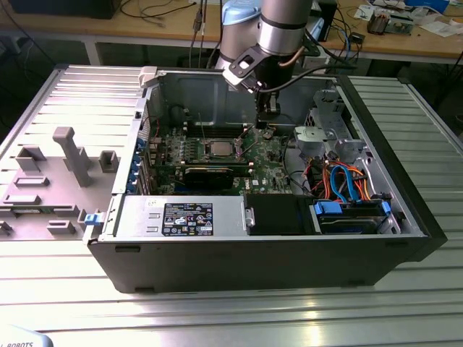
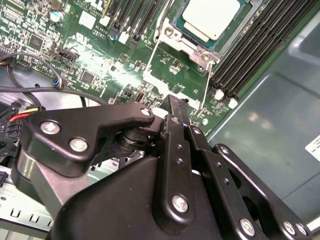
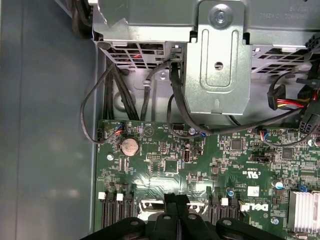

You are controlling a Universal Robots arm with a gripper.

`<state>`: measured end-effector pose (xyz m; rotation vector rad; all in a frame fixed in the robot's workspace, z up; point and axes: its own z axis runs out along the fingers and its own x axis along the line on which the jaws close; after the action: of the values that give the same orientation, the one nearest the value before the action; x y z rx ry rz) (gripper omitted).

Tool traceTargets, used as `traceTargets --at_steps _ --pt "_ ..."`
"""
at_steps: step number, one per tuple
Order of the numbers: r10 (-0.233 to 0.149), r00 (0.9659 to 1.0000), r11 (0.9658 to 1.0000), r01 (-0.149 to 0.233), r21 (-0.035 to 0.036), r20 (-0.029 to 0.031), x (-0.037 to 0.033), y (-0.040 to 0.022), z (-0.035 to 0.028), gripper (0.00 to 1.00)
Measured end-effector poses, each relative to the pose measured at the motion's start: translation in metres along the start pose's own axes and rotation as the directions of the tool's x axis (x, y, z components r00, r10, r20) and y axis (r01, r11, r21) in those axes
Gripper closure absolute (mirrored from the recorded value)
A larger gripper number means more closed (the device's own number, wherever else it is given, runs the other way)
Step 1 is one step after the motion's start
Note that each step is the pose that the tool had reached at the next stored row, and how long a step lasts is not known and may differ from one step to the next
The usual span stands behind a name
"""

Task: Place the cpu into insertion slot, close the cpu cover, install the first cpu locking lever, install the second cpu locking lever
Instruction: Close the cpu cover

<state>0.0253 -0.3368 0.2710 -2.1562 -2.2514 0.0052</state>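
My gripper (image 2: 178, 101) hangs low over the motherboard (image 2: 100, 65). Its fingers (image 2: 172, 150) are drawn together with nothing that I can see between them, and the tips are just above the green board, not touching it.

Just beyond the tips, the cpu (image 2: 210, 17) sits in the insertion slot (image 1: 209, 150), silver top up. A silver frame (image 2: 206, 56) surrounds it. I take this for part of the socket, its base or the cpu cover, though I cannot tell if the cover lies flat or stands open. In the exterior view two thin rods (image 1: 203, 136) stand up beside the slot. I judge them to be the locking levers, not yet latched, so the work in hand is at the cover and levers, not the chip.

To do it well, I should press only on the cpu cover or a lever, never on the chip's top. I should approach squarely and move slowly, since the memory slots (image 2: 255, 45) crowd one side. Farther off, loose cables (image 3: 107, 100) and the drive cage (image 3: 217, 55) call for a tidy wrist.
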Motion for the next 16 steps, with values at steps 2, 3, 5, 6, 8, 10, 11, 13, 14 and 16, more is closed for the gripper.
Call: traceTargets --at_steps 2,3,5,6,8,10,11,13,14,16 --pt "0.0 1.0 1.0 0.0 0.0001 0.0003 -0.0001 0.0024 0.0003 0.89" --pt "0.0 1.0 1.0 0.0 0.0001 0.0003 -0.0002 0.0035 0.0004 0.89" --pt "0.0 1.0 1.0 0.0 0.0 0.0001 -0.0003 0.0073 0.0011 0.89" --pt "0.0 1.0 1.0 0.0 0.0 0.0001 -0.0003 0.0082 0.0015 0.89" --pt "0.0 1.0 1.0 0.0 0.0 0.0003 -0.0004 0.0093 0.0023 0.89" --pt "0.0 1.0 1.0 0.0 0.0002 0.0006 -0.0005 0.0097 0.0028 0.89" --pt "0.0 1.0 1.0 0.0 0.0001 0.0003 -0.0005 0.0098 0.003 0.89" --pt "0.0 1.0 1.0 0.0 0.0 0.0001 -0.0005 0.0103 0.004 0.89" --pt "0.0 1.0 1.0 0.0 0.0 0.0003 -0.0005 0.0105 0.0047 0.89" --pt "0.0 1.0 1.0 0.0 -0.0002 0.0003 -0.0005 0.0105 0.0062 0.89"
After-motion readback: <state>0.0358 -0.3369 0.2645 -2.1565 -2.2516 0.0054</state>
